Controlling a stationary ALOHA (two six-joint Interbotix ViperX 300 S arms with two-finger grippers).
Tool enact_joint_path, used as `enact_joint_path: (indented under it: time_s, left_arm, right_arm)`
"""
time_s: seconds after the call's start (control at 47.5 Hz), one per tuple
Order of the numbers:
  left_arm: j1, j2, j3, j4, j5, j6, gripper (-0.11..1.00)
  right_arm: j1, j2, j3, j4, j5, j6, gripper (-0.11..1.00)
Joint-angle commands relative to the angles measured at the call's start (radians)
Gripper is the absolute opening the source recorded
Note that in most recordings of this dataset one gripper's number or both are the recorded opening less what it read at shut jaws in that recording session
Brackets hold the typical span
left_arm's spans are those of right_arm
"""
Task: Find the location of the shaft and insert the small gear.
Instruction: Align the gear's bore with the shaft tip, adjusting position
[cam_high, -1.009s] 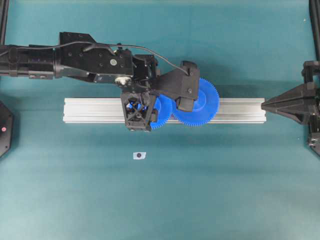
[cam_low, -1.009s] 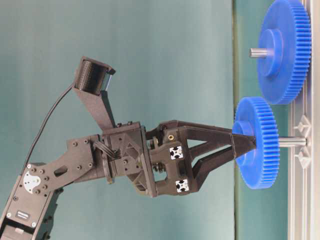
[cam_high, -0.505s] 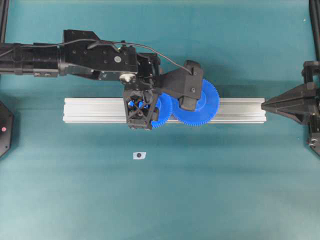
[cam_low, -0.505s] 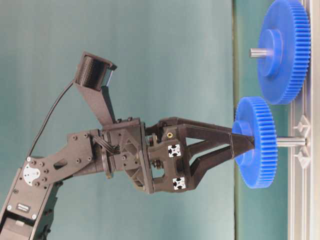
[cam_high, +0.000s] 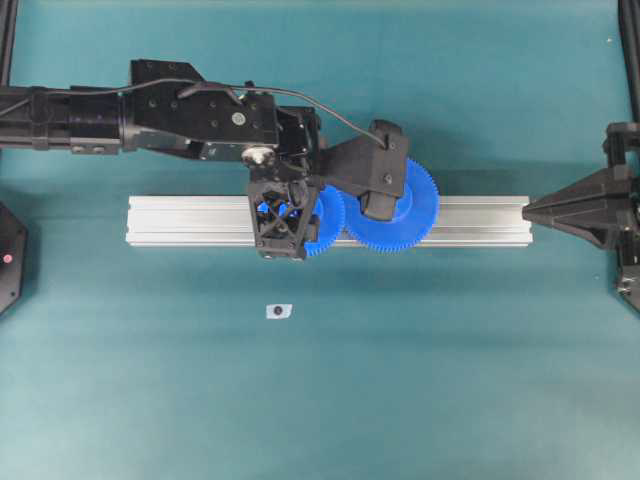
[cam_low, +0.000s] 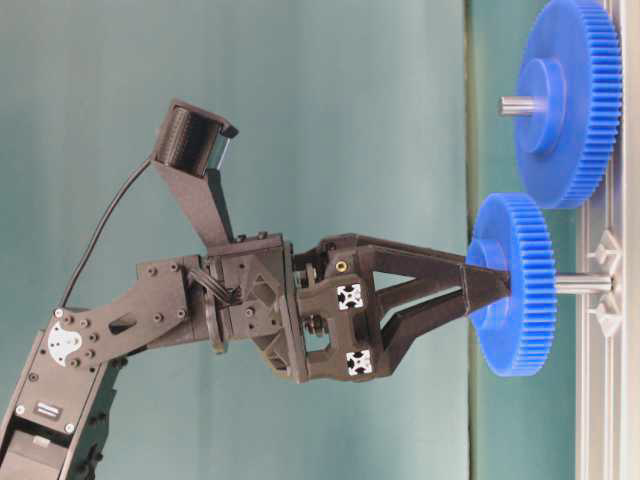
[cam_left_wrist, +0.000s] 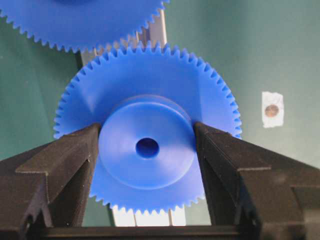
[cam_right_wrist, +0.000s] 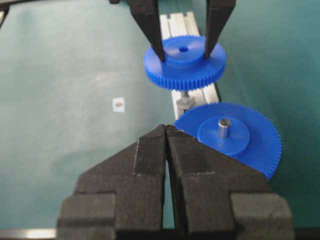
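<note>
the left gripper (cam_low: 487, 287) is clamped on the raised hub of the small gear (cam_low: 520, 285), probably so the toothed rim stays free and the dark centre hole lines up with the shaft (cam_low: 583, 284), the thin grey pin beyond its fingertips rising from the aluminium rail (cam_high: 180, 221). the gear, bright blue and finely toothed, sits partway down the pin, not yet seated, just beside the larger gear (cam_low: 570, 100). the right gripper (cam_right_wrist: 166, 132), fingers pressed together and holding nothing, is well off to the side.

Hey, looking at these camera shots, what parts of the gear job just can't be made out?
- Overhead: the left gripper and its wrist camera cover most of the small gear and all of the shaft.
- Left wrist: the gear's hub hides the shaft; the bore shows only dark, so insertion depth is unclear.
- Table-level: the larger gear is cut off at the top.
- The small mark on the mat is too small to identify.
</note>
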Motion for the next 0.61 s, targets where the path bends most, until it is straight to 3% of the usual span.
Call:
enact_joint_path:
  time_s: [0.0, 0.589]
  left_arm:
    - [0.017, -0.005, 0.0, 0.012, 0.015, -0.003, 0.65]
    - [0.014, 0.0, -0.025, 0.012, 0.003, -0.006, 0.65]
  right_arm:
    - [-0.002, 0.006, -0.011, 0.0, -0.003, 0.009, 0.02]
    - [-0.003, 0.006, -0.011, 0.0, -0.003, 0.009, 0.02]
